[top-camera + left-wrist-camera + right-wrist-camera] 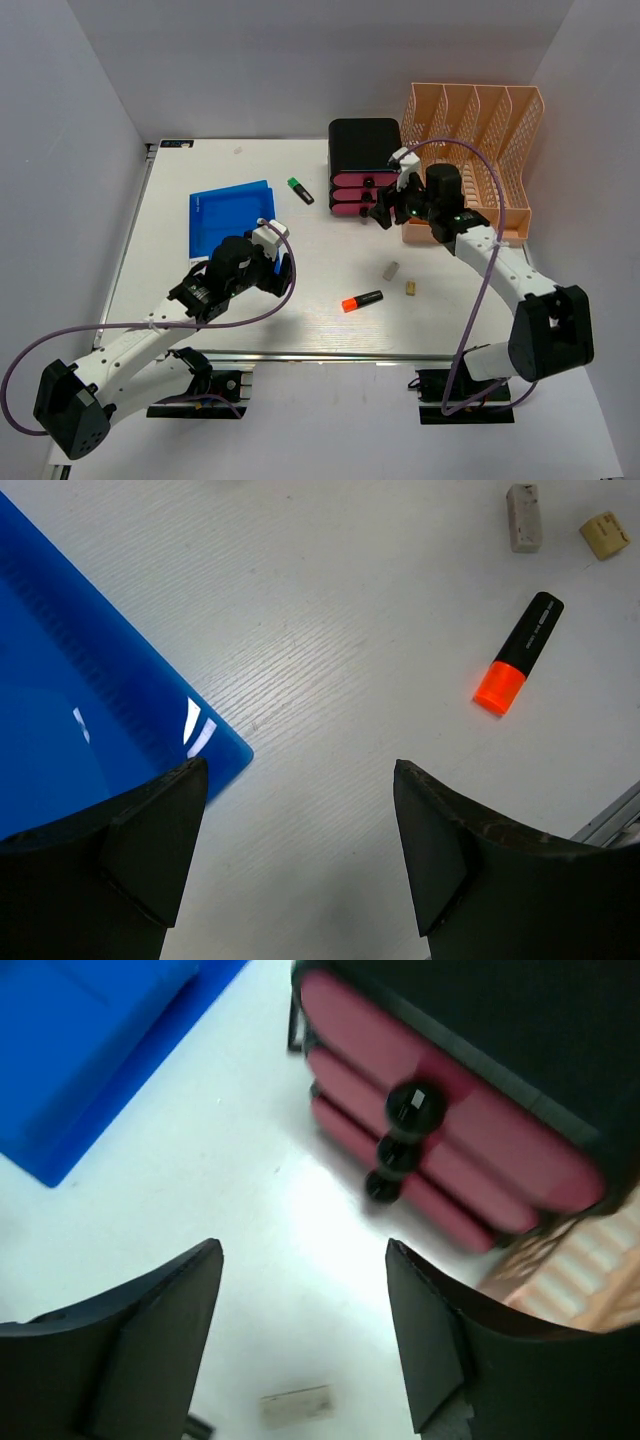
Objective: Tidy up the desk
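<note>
- Fingers point(150, 840) of the left gripper point(298, 772) stand wide apart, holding nothing, over the corner of a blue folder point(60, 710).
- Right gripper point(303, 1250) is likewise spread and empty, in front of a black drawer box point(450, 1110) (three pink drawers, dark knobs).
- The white desk point(330, 270) lies under both arms.
- An orange marker point(362, 300) lies near its front edge, with a grey eraser point(391, 270) and a tan eraser point(411, 288) close by.
- A green marker point(300, 190) lies between folder and drawer box.
- A peach rack point(480, 140) stands just right of the drawer box.
</note>
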`<state>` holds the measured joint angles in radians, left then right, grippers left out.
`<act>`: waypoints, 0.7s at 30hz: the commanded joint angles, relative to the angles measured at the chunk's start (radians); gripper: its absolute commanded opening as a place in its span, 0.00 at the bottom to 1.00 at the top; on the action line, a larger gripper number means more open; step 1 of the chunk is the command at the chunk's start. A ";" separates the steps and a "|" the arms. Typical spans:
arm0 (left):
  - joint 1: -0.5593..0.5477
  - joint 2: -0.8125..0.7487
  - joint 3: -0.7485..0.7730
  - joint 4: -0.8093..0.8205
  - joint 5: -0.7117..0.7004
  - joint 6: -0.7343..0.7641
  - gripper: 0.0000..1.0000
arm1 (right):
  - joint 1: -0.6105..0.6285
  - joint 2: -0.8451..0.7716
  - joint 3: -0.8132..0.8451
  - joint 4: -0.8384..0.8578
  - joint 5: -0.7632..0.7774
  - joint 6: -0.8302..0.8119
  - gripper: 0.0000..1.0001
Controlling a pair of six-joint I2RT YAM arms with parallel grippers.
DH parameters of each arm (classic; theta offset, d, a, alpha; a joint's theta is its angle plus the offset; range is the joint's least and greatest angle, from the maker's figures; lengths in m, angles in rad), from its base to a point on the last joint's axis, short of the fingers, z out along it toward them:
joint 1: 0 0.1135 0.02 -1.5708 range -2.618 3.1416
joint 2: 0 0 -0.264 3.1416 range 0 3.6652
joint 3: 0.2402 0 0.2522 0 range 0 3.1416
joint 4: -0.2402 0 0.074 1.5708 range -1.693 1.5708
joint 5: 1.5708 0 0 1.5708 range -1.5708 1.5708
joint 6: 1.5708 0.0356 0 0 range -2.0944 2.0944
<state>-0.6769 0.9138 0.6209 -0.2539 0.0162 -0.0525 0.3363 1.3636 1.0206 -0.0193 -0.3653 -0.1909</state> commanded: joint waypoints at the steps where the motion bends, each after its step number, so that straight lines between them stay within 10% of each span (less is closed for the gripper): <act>1: -0.004 -0.013 -0.007 0.013 -0.033 -0.006 0.84 | 0.009 0.041 -0.050 0.091 0.015 0.269 0.69; 21: -0.004 -0.003 -0.003 0.010 -0.021 0.006 0.84 | 0.027 0.356 -0.006 0.347 0.253 0.682 0.52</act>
<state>-0.6773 0.9199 0.6205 -0.2539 -0.0040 -0.0517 0.3542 1.7374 1.0332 0.1894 -0.1707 0.4095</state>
